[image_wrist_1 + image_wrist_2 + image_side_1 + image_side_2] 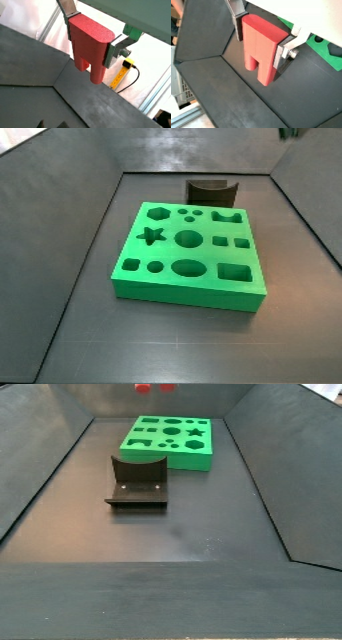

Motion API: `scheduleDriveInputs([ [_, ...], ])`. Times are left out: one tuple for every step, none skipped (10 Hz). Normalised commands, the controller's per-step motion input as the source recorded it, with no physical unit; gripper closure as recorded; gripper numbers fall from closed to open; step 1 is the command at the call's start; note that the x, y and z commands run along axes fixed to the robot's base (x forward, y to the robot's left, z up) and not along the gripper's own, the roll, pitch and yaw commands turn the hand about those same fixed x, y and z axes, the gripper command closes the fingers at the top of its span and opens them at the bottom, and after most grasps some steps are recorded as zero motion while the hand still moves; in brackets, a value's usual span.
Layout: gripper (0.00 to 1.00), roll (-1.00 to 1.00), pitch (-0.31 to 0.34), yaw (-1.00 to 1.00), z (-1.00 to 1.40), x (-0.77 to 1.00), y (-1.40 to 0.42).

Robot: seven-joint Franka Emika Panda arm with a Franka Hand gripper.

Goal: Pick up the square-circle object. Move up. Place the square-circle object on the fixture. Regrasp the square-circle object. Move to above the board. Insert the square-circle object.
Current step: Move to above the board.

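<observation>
In both wrist views my gripper (91, 42) (260, 42) is shut on the square-circle object (88, 45) (259, 47), a red peg held by its sides between the silver fingers (112, 54), prongs pointing down. It hangs well above the dark floor. In a side view only the peg's two red prongs (142, 387) show at the top edge, high above the board (170, 439); the gripper itself is out of frame there. The green board (187, 248) lies flat, and a corner of it (331, 51) shows in a wrist view. The dark fixture (210, 191) (138, 479) stands beside the board with nothing on it.
Sloping dark walls (40, 474) enclose the floor on all sides. Outside the enclosure a black cable (127, 75) and pale frame rails (159, 90) show in a wrist view.
</observation>
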Motion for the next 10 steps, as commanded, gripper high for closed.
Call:
scheduleDriveInputs([
  [1.0,-0.04,0.012,-0.01,0.97,-0.09,-0.08],
  [1.0,-0.04,0.023,-0.01,0.85,-0.08,-0.06],
  [1.0,-0.05,0.051,-0.01,0.54,-0.04,-0.03],
  [1.0,-0.05,0.063,-0.01,0.42,-0.02,-0.02],
  [1.0,-0.05,0.097,0.01,0.17,-0.01,-0.02],
  [1.0,-1.0,-0.041,-0.05,0.04,-0.55,-1.0],
  [1.0,-1.0,-0.046,-0.05,0.05,-0.55,-1.0],
  [1.0,-1.0,-0.063,-0.04,0.07,-0.6,-1.0],
  [1.0,-1.0,-0.068,-0.05,0.05,-0.63,-1.0],
  [1.0,-1.0,-0.072,-0.05,0.05,-0.65,-0.97],
])
